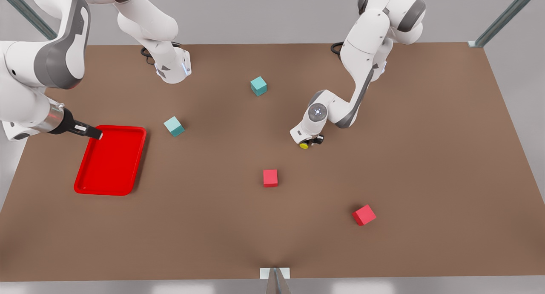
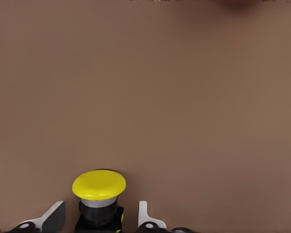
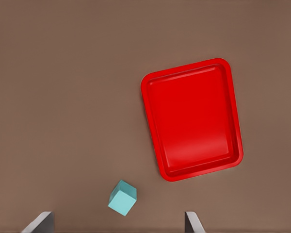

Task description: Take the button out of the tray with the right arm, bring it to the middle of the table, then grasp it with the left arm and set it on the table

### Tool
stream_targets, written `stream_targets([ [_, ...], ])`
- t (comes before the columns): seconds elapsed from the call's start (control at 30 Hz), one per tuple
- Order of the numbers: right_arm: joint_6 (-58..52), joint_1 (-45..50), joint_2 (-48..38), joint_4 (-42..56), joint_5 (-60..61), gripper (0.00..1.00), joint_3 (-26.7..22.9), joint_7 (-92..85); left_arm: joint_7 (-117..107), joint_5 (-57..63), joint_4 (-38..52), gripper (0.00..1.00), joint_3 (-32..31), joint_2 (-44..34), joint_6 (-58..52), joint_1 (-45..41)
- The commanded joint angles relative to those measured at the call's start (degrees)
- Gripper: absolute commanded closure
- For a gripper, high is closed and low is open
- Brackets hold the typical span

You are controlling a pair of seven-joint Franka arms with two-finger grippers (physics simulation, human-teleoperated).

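At the front view's left, the right arm (image 1: 38, 72) hangs above the tray's far corner, its gripper (image 1: 91, 132) pointing toward the tray (image 1: 110, 162); in the right wrist view its fingers (image 3: 39, 223) stand wide apart with nothing between them, which fits an arm that waits clear of the work. The tray is bare inside, nothing lying on its glossy red floor. A teal cube (image 1: 174, 126) sits just beside the tray, on the table (image 1: 425, 157). Farther toward the front view's right, near the table's middle, the left arm (image 1: 362, 72) bends low so its gripper (image 1: 313, 141) hangs above the surface. The button (image 2: 99, 199) sits between its fingers (image 2: 53, 216), yellow cap outward; whether they press on the black body or stand slightly off it, I cannot tell. The button appears above the tabletop.
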Motion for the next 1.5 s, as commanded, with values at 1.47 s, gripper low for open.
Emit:
stream_targets([
  [1.47, -6.6, 6.1, 2.7, -0.7, -0.4, 0.0, 0.5, -2.1, -151.5, 58.1, 26.6, 0.6, 10.1, 15.0, -61.6, 0.8],
])
